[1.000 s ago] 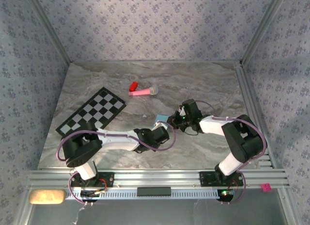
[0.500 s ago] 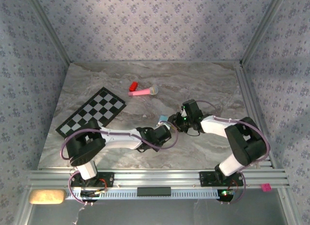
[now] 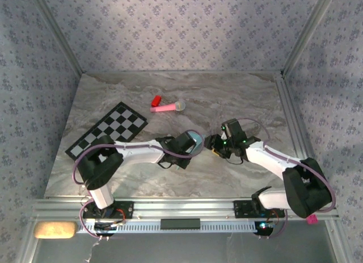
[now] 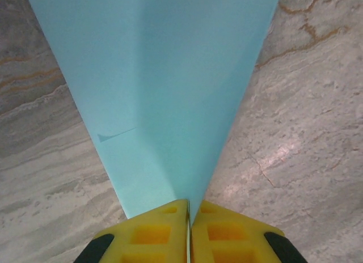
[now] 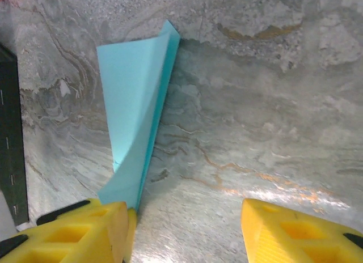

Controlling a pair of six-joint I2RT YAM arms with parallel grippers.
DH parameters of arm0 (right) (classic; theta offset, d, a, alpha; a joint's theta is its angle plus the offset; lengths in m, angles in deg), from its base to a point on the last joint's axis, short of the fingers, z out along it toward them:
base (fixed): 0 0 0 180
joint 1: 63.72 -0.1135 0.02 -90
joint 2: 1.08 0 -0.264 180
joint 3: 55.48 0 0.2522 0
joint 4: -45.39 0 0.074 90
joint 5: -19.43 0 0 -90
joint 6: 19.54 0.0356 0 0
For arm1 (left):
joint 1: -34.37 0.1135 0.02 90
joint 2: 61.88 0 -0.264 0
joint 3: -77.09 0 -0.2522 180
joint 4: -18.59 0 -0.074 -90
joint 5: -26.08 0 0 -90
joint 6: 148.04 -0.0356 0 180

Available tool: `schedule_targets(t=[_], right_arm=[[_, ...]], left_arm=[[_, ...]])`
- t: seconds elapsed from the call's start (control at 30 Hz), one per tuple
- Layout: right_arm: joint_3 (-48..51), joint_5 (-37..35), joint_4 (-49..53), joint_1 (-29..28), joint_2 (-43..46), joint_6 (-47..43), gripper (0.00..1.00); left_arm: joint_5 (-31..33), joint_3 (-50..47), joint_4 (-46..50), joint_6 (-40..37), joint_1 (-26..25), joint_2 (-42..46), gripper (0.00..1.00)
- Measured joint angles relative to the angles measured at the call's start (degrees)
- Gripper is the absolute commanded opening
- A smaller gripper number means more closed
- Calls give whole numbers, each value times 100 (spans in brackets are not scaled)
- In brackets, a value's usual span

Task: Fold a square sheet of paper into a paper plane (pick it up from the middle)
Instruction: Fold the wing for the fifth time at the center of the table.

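Marble table below: my left pincer clamps the paper plane, which runs toward twelve o'clock; my right pincer gapes, the plane at its eleven.

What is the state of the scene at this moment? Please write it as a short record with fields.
paper: light-blue sheet, folded along a long crease
left claw: shut on the narrow end of the sheet
right claw: open, the sheet beside one finger
other things: checkered mat, pink stick toy, small red piece
surface: marble table
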Motion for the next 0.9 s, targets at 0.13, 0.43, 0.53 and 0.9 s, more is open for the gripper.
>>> schedule_targets(t=[0.13,0.43,0.53,0.9], right_arm=[[125,2,2,-2,101,-28,49],[372,26,-308,-138,131,-22,36],[374,50,-463,-223,39,-20,35],[372,74,-710,-369,-345,-2,33]], left_arm=[[-470,-2,-15,105,197,0,12],[-1060,-9,-225,317,385,-59,17],[-1185,-46,-348,378,437,-59,19],[-1322,-195,-610,516,494,-59,16]])
